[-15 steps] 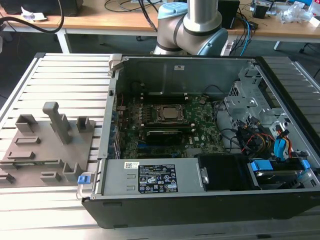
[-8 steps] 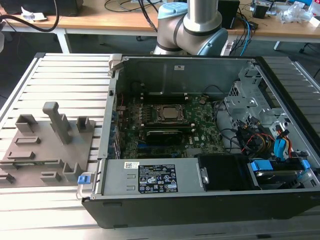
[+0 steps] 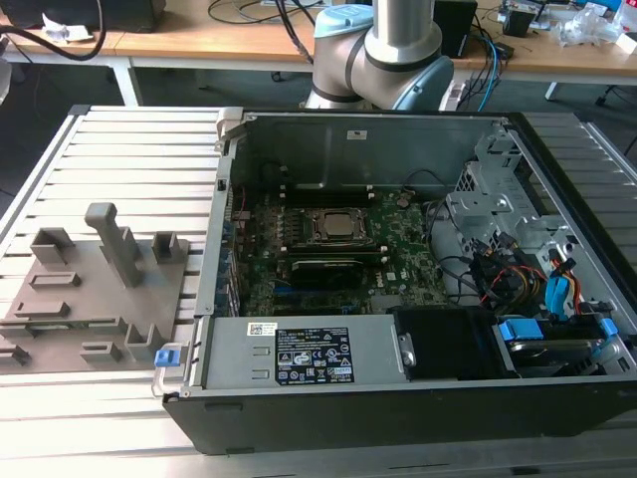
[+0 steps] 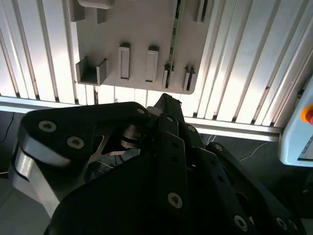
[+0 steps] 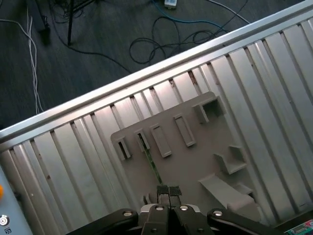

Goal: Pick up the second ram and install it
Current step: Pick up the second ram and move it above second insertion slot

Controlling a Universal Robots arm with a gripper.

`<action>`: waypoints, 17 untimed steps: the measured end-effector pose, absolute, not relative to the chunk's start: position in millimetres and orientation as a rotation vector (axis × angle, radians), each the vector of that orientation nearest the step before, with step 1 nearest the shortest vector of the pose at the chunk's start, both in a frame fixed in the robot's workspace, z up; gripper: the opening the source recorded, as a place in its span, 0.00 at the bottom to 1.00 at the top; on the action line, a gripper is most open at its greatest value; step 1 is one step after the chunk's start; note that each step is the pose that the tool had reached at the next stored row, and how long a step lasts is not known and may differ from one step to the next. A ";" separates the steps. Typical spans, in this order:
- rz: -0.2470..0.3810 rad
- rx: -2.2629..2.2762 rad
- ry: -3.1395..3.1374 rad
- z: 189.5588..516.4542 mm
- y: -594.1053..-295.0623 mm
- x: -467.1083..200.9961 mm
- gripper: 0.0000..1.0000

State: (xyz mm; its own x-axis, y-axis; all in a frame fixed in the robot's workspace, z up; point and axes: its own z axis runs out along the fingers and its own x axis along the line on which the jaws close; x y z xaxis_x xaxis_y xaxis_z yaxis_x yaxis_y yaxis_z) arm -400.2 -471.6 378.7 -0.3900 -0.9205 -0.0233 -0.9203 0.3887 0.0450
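One closed tool (image 5: pixel 168 191) hovers over the second ram (image 5: pixel 151 164)

Your ribbed aluminium desk (image 3: pixel 139 149) carries an open black metal computer case (image 3: pixel 398 423), green motherboard (image 3: pixel 413 249) exposed inside; a grey plastic fixture plate (image 3: pixel 95 299) lies just beside it, on the exterior view's left.
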 end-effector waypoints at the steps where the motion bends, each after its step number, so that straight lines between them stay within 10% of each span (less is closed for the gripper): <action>1: -0.079 1.758 -2.595 378.7 -471.6 -400.2 0.11; 17: -0.078 1.973 -2.431 378.7 -471.6 -400.2 0.11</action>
State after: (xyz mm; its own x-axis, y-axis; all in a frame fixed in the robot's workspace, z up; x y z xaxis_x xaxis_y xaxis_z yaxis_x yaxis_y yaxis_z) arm -400.2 -471.6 378.7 -0.2063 -0.9782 -0.0233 -0.9777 0.2051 0.0450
